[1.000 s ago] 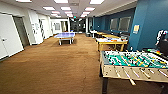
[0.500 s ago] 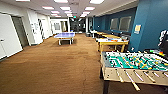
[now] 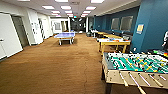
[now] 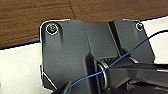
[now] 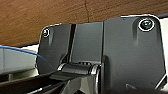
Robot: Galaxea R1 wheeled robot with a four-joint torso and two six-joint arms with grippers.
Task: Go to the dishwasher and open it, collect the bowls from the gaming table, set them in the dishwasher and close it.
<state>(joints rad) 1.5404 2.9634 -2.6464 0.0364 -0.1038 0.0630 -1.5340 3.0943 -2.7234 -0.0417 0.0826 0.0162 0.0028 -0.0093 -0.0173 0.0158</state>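
The gaming table (image 3: 112, 76) stands close at the right of the head view, with a green field, rows of small figures and rods whose handles point toward me. The dishwasher and the bowls are out of view. In both wrist views the robot's dark plate hangs over the brown carpet (image 4: 32, 17), and a thin blue cable (image 4: 117, 60) crosses the left one.
Brown carpet (image 3: 55, 70) stretches ahead down a long room. A blue table-tennis table (image 3: 64, 35) stands far back in the middle. Yellow wooden tables (image 3: 113, 43) line the blue wall (image 3: 150, 25) on the right. White doors (image 3: 8, 37) run along the left. Part of a dark object shows at the right edge.
The whole head picture has shifted slightly, so the camera has moved a little with the robot. Nothing in the room itself has moved.
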